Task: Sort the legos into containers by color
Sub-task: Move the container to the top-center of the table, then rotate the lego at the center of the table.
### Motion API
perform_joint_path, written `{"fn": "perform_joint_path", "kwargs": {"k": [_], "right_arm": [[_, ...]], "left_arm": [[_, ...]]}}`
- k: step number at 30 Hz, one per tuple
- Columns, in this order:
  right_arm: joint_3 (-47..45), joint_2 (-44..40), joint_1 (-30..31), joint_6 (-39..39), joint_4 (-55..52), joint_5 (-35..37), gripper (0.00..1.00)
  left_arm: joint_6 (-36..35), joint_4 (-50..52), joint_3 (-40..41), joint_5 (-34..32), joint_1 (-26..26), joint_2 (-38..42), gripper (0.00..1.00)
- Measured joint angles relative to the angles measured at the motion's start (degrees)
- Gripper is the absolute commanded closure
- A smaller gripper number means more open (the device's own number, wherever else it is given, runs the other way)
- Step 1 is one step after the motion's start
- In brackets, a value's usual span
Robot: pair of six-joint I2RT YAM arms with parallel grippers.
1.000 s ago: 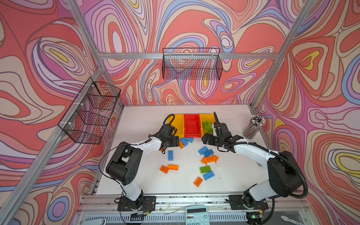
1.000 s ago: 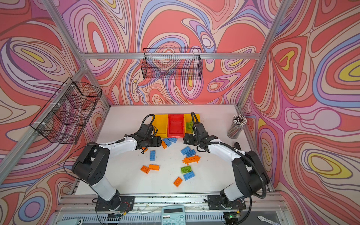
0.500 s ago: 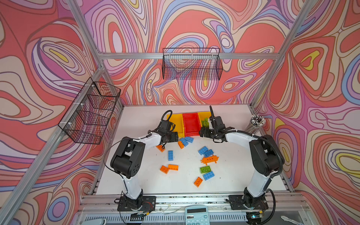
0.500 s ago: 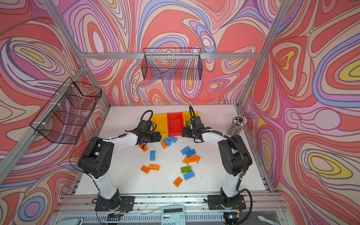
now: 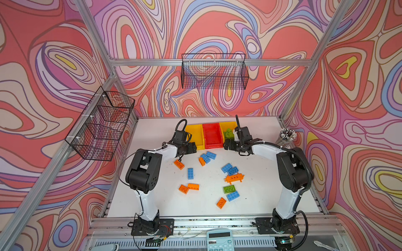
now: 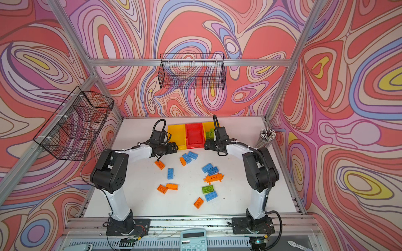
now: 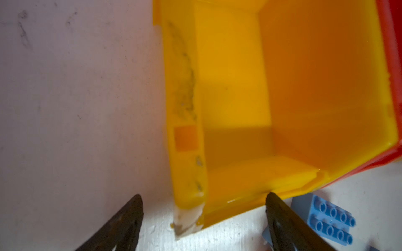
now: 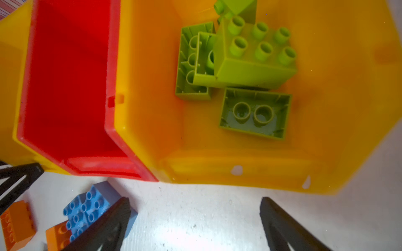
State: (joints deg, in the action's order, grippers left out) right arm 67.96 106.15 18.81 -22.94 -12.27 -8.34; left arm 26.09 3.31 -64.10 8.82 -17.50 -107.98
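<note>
The containers stand in a row at the table's back: an empty yellow bin [image 5: 195, 132] [image 7: 315, 87], an empty red bin [image 5: 212, 134] [image 8: 65, 87], and a yellow bin [image 5: 225, 125] [image 8: 152, 108] holding several green legos [image 8: 254, 52]. My left gripper [image 5: 192, 148] [image 7: 203, 201] is open and empty at the front left corner of the empty yellow bin. The right gripper [image 5: 227, 145] [image 8: 194, 202] hangs open and empty over bare table in front of the bin with the green legos. Orange [image 5: 179, 164], blue [image 5: 208, 156] and green [image 5: 229, 189] legos lie scattered on the table, along with a pronged orange piece [image 5: 233, 178].
A cup of pens [image 5: 287, 135] stands at the table's right edge. Black wire baskets hang on the left wall [image 5: 102, 126] and the back wall [image 5: 214, 73]. A calculator [image 5: 219, 240] lies in front of the table. A blue brick [image 7: 330, 217] sits beside my left fingers.
Both arms have folded upward at the elbows and both grippers have drawn a little closer to the bins' front edge. Both jaws stayed open.
</note>
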Motion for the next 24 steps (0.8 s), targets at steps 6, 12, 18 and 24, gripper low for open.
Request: {"fn": "perform_joint_path", "kwargs": {"k": [6,12,18,24], "right_arm": [[-5.2,-8.79,0.09,-0.04,-1.36,-0.13,0.02],[-10.45,-16.2,0.9,-0.22,-2.43,0.39,0.02],[-16.31,-22.4,1.49,-0.7,-3.52,1.09,0.02],[-20.72,-29.11,1.53,-1.11,-4.81,1.81,0.02]], "left_arm": [[-0.13,-0.17,-0.2,0.76,0.37,-0.24,0.13],[1.77,-1.2,2.6,3.89,0.35,2.73,0.12],[3.74,-1.01,8.33,4.63,-2.32,11.85,0.12],[3.67,2.08,9.03,1.18,-11.41,17.22,0.1]]}}
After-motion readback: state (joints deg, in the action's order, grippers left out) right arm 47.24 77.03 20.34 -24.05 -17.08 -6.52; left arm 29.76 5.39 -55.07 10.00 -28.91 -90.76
